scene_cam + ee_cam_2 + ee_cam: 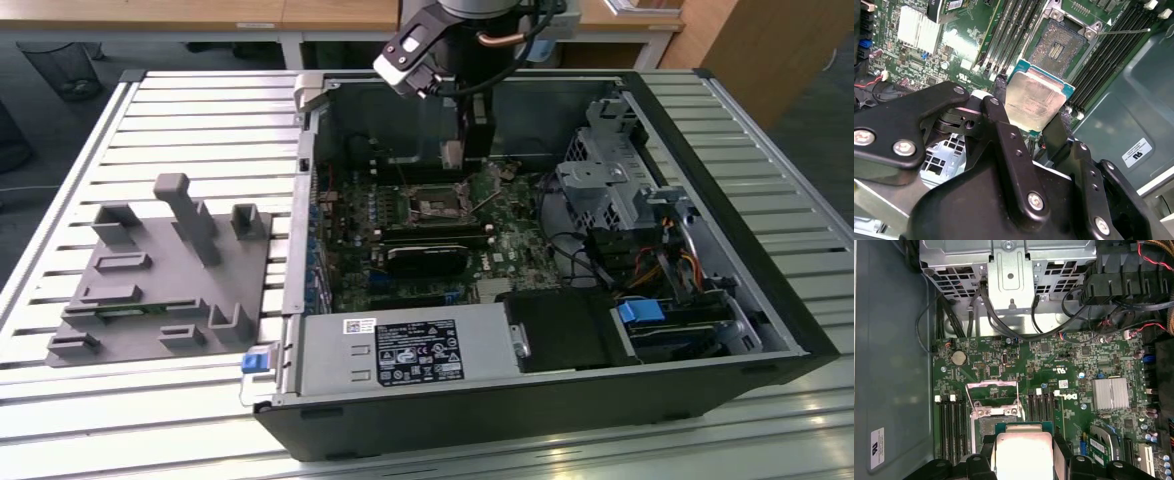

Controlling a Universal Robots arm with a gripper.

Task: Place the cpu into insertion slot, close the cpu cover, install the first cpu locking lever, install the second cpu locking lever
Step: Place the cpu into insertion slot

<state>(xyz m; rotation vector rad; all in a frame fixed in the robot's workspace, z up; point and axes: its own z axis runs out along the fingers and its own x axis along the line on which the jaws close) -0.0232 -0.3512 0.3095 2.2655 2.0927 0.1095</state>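
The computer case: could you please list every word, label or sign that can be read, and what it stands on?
Nothing reads clearly enough to quote.
Labels on the power supply: print too small to read.
White sticker on the case wall: symbol and lettering too small.
Fine white print on the circuit board: too small.
Metal top of the cpu: no lettering to make out.

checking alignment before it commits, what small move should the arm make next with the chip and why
Probably a short sideways shift of the gripper toward the socket, with no lowering yet. The chip is clamped between the fingers, and in both wrist views it sits beside the open socket rather than squarely over it. Its edges should line up with the socket's rim first.
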